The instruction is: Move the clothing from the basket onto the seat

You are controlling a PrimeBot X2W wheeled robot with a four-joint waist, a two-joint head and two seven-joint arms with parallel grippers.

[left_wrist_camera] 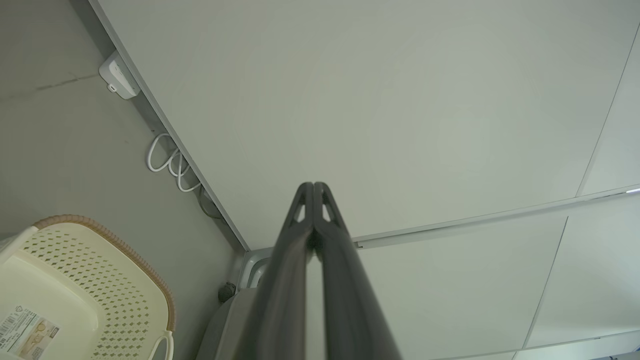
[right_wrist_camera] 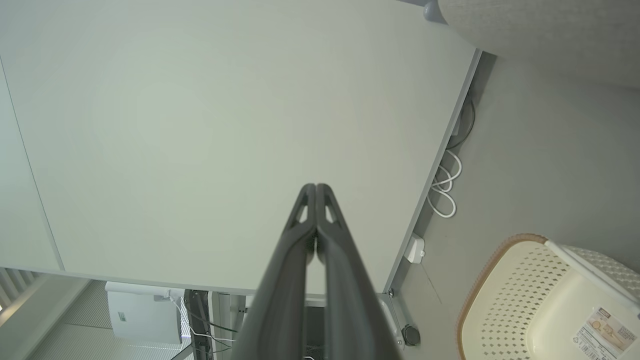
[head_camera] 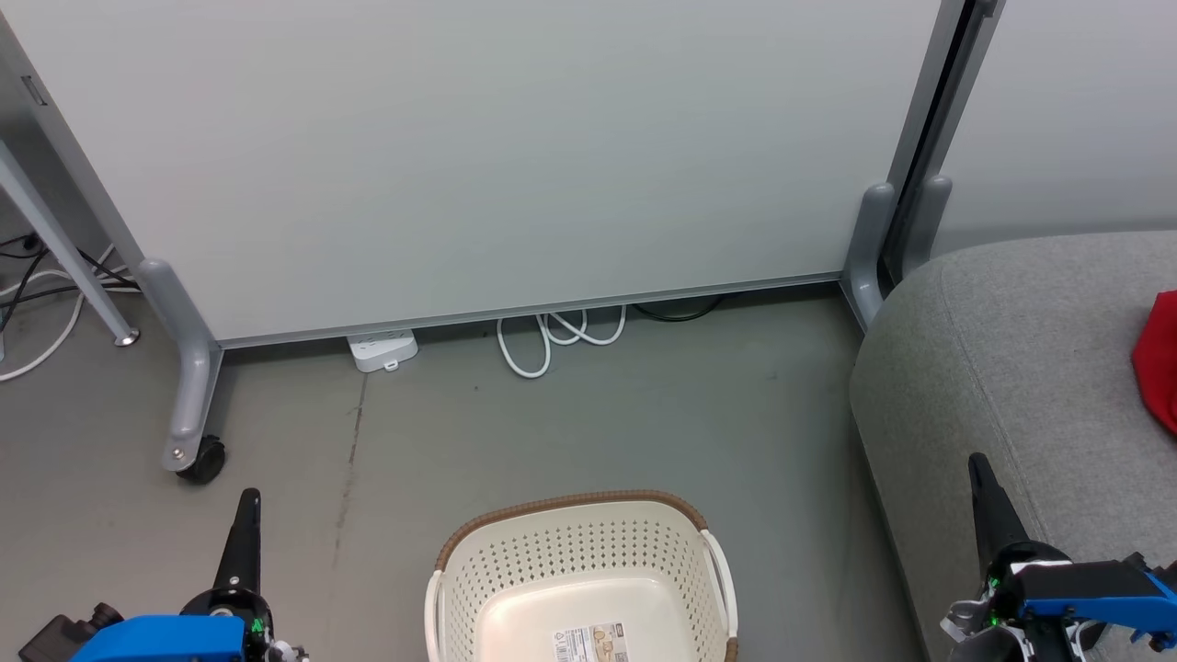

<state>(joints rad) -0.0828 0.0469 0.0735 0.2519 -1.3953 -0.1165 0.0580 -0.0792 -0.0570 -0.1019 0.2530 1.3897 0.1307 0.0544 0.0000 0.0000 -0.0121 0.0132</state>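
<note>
Both dark two-fingered grippers hung low and near, the left gripper (head_camera: 248,504) and the right gripper (head_camera: 977,464) each pinched tight on nothing. Between them the cream perforated plastic basket (head_camera: 570,504) with its brown woven rim showed a bare bottom. An edge of red cloth (head_camera: 1160,359) lay on the light grey upholstered seat (head_camera: 1011,349), far right of the fingers and nearer the right arm. Its long axis was cut off from view.

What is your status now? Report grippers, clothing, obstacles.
Left gripper shut, right gripper shut, both empty. Basket shows no clothing; red cloth lies on seat. White cable by partition, apart from basket.
</note>
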